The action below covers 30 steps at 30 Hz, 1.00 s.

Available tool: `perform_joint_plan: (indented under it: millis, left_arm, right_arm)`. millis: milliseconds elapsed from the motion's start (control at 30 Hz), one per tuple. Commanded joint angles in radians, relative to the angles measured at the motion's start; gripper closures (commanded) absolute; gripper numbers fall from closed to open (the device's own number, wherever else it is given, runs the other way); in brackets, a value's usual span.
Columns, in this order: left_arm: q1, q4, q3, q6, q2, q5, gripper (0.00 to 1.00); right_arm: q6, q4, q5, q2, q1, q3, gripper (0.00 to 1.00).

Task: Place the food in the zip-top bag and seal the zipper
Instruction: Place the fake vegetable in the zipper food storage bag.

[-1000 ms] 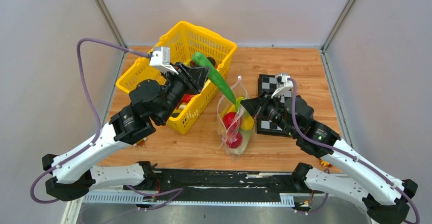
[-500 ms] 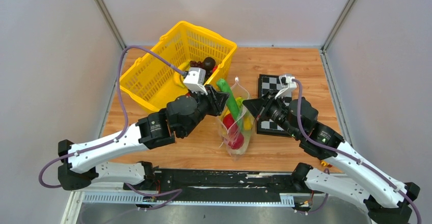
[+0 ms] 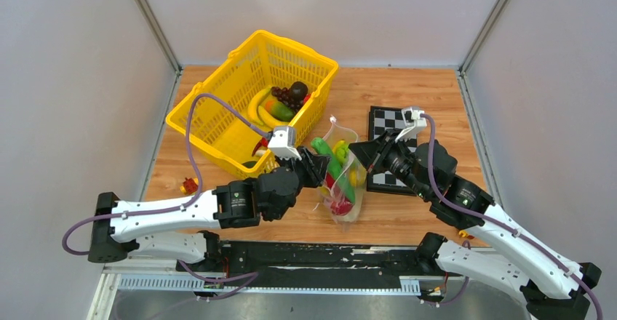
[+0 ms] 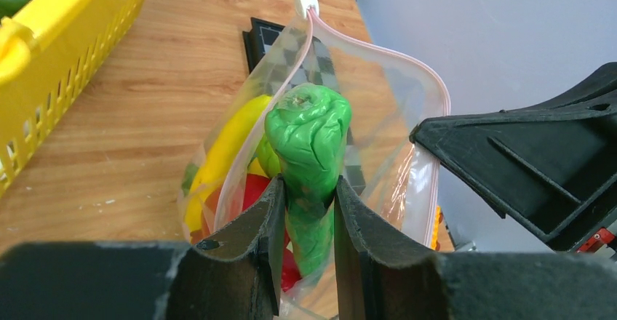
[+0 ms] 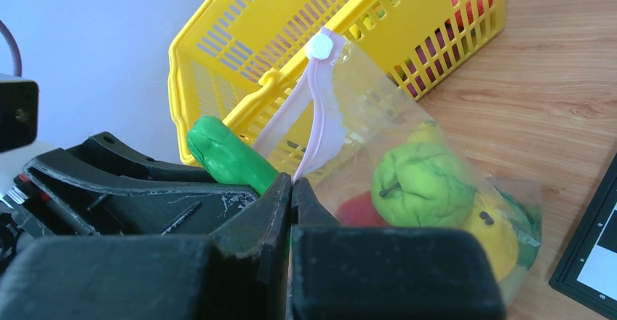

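The clear zip-top bag (image 3: 348, 202) stands open mid-table, holding red fruits, a yellow banana and a green fruit (image 5: 422, 183). My left gripper (image 4: 308, 198) is shut on the green cucumber (image 4: 311, 153) and holds it in the bag's mouth; the cucumber also shows in the top view (image 3: 329, 161). My right gripper (image 5: 292, 183) is shut on the bag's pink zipper strip (image 5: 314, 120) and holds that edge up. The zipper's white slider (image 4: 306, 1) sits at the far end. More food, with bananas and purple grapes (image 3: 285, 96), lies in the yellow basket (image 3: 211, 116).
A black and white chessboard (image 3: 385, 142) lies right of the bag, under my right arm. A small red-yellow toy block (image 3: 190, 185) sits near the table's left edge. The basket stands at the back left, close behind my left arm.
My left gripper has carried the cucumber from over the basket down and toward me into the bag's mouth. The right gripper has kept its hold on the bag's edge.
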Motion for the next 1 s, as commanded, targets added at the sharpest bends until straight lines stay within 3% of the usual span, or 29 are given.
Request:
perform_joint_plan:
  millis: [0, 200, 367, 467, 500, 800, 967]
  left_arm:
    - [-0.025, 0.137, -0.030, -0.077, 0.008, -0.092, 0.99]
    - [-0.050, 0.075, -0.023, -0.069, 0.046, -0.127, 0.87]
    - [-0.052, 0.050, 0.002, 0.123, -0.010, -0.164, 0.45]
    - [-0.051, 0.072, 0.007, 0.278, -0.069, -0.126, 0.14]
    - [-0.052, 0.079, 0.011, 0.320, -0.084, -0.103, 0.11]
    - [-0.046, -0.068, 0.145, 0.539, -0.103, -0.014, 0.04]
    - [0.077, -0.112, 0.200, 0.528, -0.090, 0.219, 0.07]
  right_arm:
    - [0.015, 0.051, 0.027, -0.015, 0.002, 0.001, 1.00]
    - [0.010, 0.043, 0.042, -0.023, 0.002, -0.001, 1.00]
    - [0.008, 0.035, 0.049, -0.032, 0.002, -0.003, 1.00]
    - [0.007, 0.037, 0.054, -0.039, 0.002, -0.009, 1.00]
    - [0.006, 0.038, 0.054, -0.039, 0.002, -0.010, 1.00]
    - [0.010, 0.047, 0.036, -0.019, 0.002, -0.005, 1.00]
    - [0.014, 0.048, 0.028, -0.017, 0.001, -0.002, 1.00]
